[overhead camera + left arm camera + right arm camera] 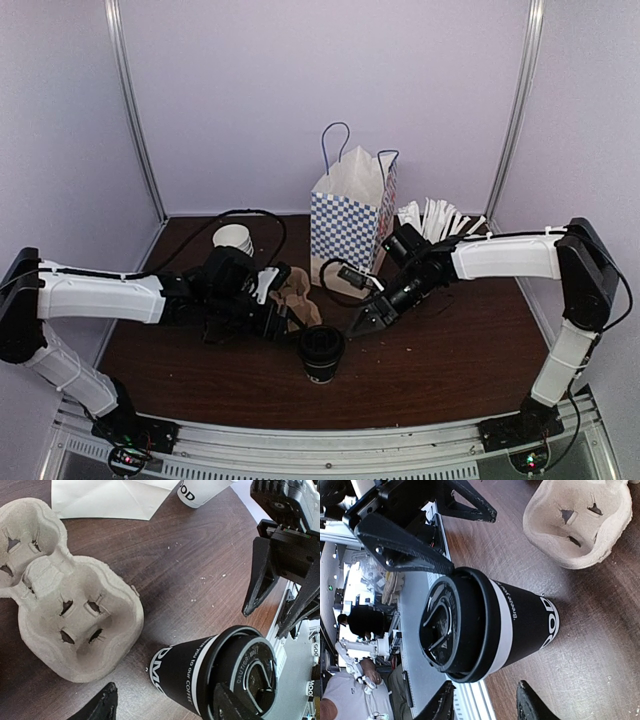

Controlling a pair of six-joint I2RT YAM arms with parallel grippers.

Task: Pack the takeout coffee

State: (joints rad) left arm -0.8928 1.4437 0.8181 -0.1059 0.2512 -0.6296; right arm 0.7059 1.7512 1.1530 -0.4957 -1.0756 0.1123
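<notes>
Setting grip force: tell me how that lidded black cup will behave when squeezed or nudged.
The takeout coffee looks like paper, so a hard squeeze probably dents it. It stands on a base narrower than its rim, so a high push may tip it. The lid hides whether it is full.

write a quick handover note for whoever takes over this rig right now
Left tool: open, empty, close beside the takeout coffee.
Right tool: open, empty, pointed at the coffee from the other side, not touching it.
Takeout coffee: upright on the table, lid on, between the two tools.
Cardboard carrier: empty, next to the coffee.
Checkered bag: standing behind, mouth open.
Done: coffee is lidded.
Left: grasp it and pack it; nothing is packed yet.
</notes>
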